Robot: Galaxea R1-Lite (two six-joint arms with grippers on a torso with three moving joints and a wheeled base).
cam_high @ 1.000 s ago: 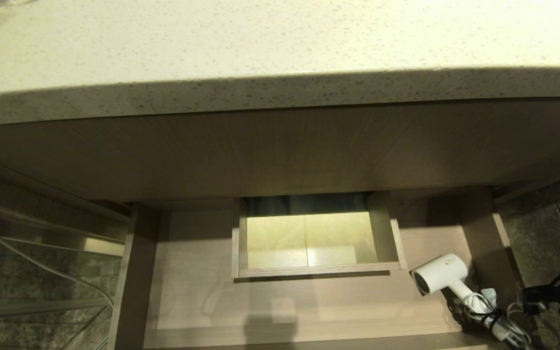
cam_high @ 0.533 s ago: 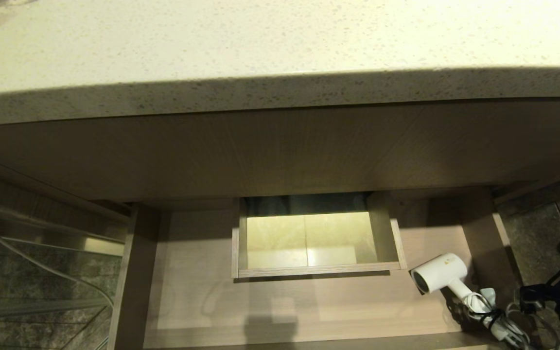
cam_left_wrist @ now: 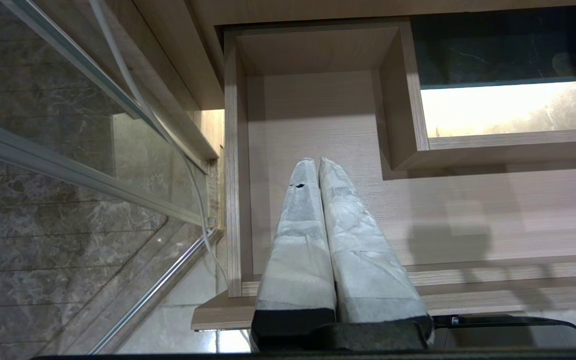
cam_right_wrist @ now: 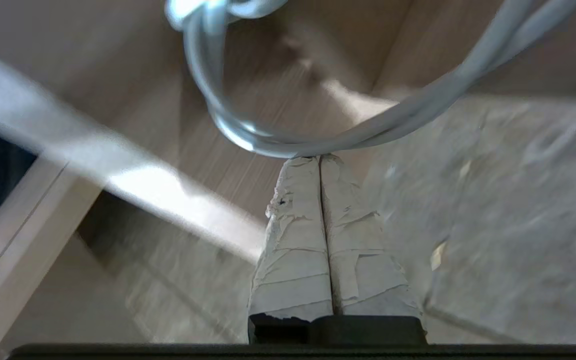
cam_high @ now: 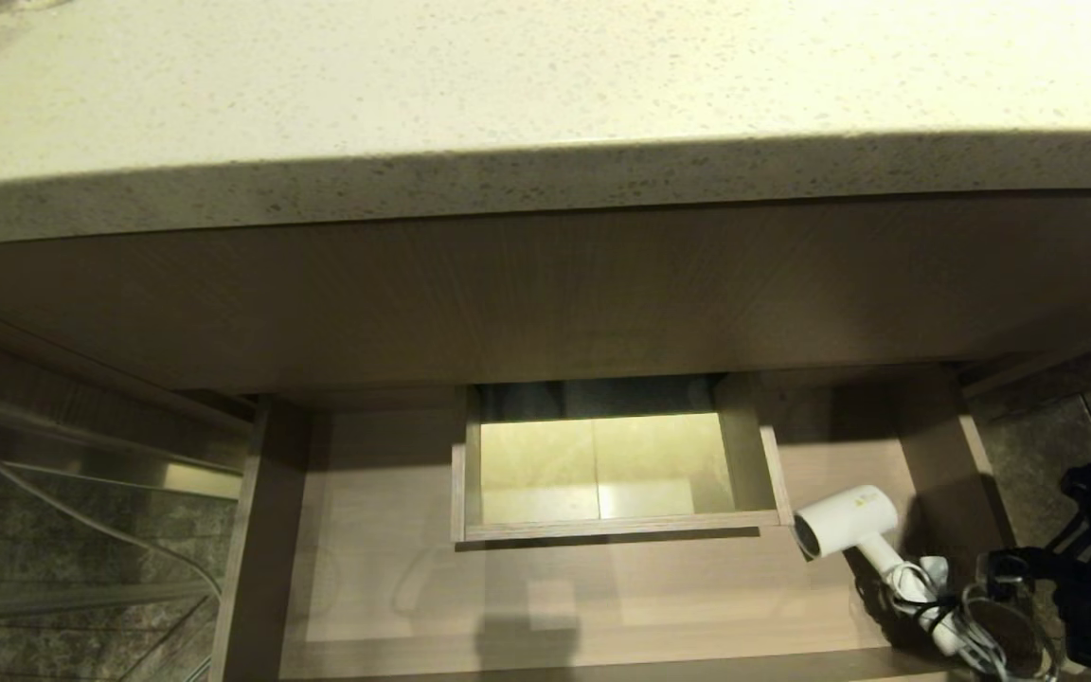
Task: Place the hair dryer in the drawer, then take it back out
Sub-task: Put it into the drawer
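Observation:
The white hair dryer (cam_high: 834, 526) lies at the right end of the open drawer (cam_high: 394, 568), barrel pointing left, its handle and coiled cord (cam_high: 934, 606) trailing towards the front right corner. My right gripper (cam_high: 1000, 578) is at that corner. In the right wrist view its taped fingers (cam_right_wrist: 319, 159) are pressed together with a loop of the cord (cam_right_wrist: 268, 145) across their tips. The left gripper (cam_left_wrist: 316, 161) hangs shut and empty over the drawer's left end (cam_left_wrist: 468, 215).
A walled rectangular cut-out (cam_high: 617, 526) sits in the middle of the drawer floor. Above the drawer are a tall wood-grain panel (cam_high: 545, 294) and a speckled countertop (cam_high: 508, 76). A glass panel (cam_high: 53, 530) stands to the left, dark floor tiles (cam_high: 1047, 455) to the right.
My right gripper has moved left along the drawer's front right corner. The hair dryer has shifted a little left and towards the back with it, and a cord loop has risen.

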